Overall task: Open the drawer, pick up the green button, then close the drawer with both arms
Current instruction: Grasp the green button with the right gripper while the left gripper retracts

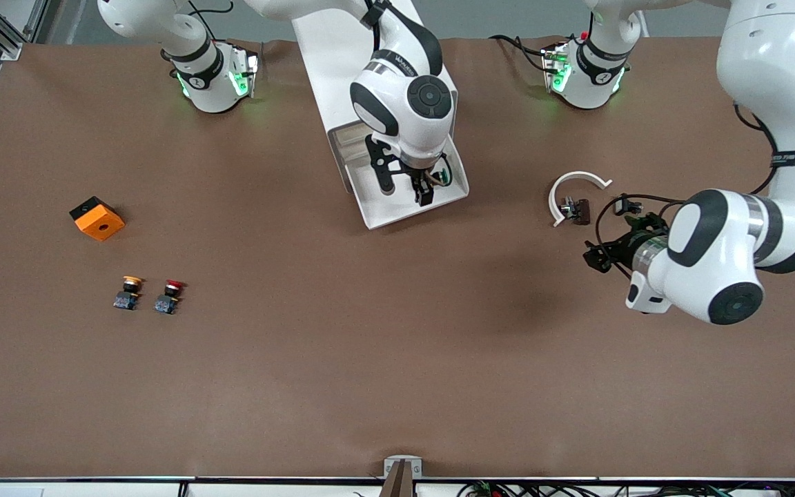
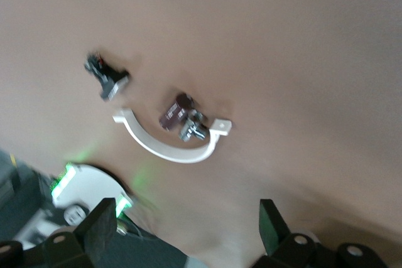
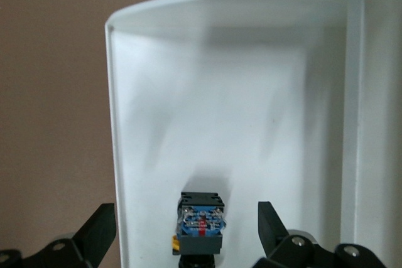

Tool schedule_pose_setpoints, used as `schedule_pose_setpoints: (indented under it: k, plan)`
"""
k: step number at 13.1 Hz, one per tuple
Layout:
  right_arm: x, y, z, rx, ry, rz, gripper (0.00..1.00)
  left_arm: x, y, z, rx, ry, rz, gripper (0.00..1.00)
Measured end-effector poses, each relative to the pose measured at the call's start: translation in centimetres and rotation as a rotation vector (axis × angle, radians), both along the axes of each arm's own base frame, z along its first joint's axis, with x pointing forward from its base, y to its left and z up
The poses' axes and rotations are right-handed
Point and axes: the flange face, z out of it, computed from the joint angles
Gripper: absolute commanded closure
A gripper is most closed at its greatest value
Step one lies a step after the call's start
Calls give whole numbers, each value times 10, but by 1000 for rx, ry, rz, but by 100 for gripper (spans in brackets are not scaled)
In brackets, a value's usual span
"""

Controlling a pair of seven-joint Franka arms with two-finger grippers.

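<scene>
The drawer [image 1: 397, 207] stands pulled out of the white cabinet [image 1: 328, 62] in the middle of the table. My right gripper [image 1: 411, 185] hangs low over the open drawer with its fingers open. In the right wrist view the button's black-and-blue body [image 3: 201, 224] lies on the drawer's white floor [image 3: 220, 92], between the open fingers of the right gripper [image 3: 185, 214], untouched. Its cap is hidden there. My left gripper [image 1: 594, 257] is open and empty over bare table toward the left arm's end, and also shows in the left wrist view [image 2: 188, 210].
A white curved clamp [image 1: 575, 190] with a small dark part [image 1: 575, 209] lies by the left gripper. An orange block [image 1: 96, 218], a yellow-capped button [image 1: 128, 292] and a red-capped button [image 1: 170, 297] lie toward the right arm's end.
</scene>
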Motion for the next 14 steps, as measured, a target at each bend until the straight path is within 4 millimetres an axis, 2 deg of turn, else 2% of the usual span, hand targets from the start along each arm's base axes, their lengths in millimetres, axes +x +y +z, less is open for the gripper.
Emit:
schedule_pose_setpoints:
  k: [2,5,7,10,12,14]
  plan:
    - [-6,7,-5,-1,3,11,0,2,15,15,-31,-35,-50,0]
    - [-4,13,-11,1,2,13,0,8,30,36,-85,-114,-128,0]
    - [-5,16,-17,-1,6,15,0,11,39,59,-102,-183,-203,0]
    - [-5,17,-26,-10,12,17,0,5,51,117,-90,-289,-232,0]
    - [-6,17,-32,-13,15,20,0,-5,67,161,-79,-356,-244,0]
    - [-6,18,-36,-15,17,21,0,-16,92,195,-100,-411,-313,0]
